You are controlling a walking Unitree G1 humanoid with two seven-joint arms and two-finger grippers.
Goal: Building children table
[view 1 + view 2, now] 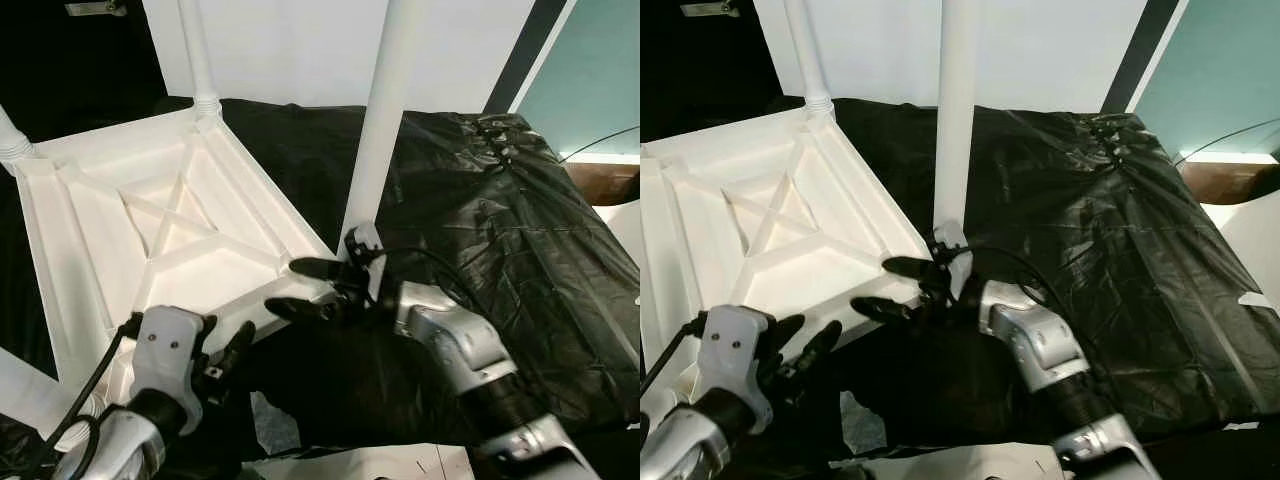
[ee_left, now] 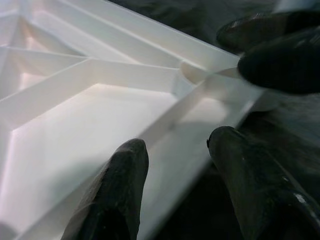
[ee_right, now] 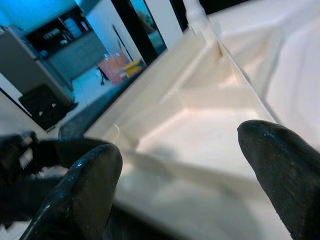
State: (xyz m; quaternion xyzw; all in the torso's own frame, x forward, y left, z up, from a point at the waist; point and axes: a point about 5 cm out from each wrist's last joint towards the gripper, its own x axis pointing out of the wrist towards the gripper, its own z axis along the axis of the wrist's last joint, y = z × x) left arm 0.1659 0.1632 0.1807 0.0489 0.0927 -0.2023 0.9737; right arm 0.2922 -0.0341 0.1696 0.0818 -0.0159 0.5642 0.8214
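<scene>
White plastic tabletop [image 1: 170,225] lies upside down so legs can plug in, right gripper [image 1: 300,288] and left gripper [image 1: 225,360], jaws released, both over its near right edge.

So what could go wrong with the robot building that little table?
The tall white leg at the near corner stands by itself, with the right gripper open beside it. If it isn't seated, a bump might tip it. The upside-down tabletop rests on crinkly black plastic sheeting, so it could slide when the left gripper pushes.
</scene>
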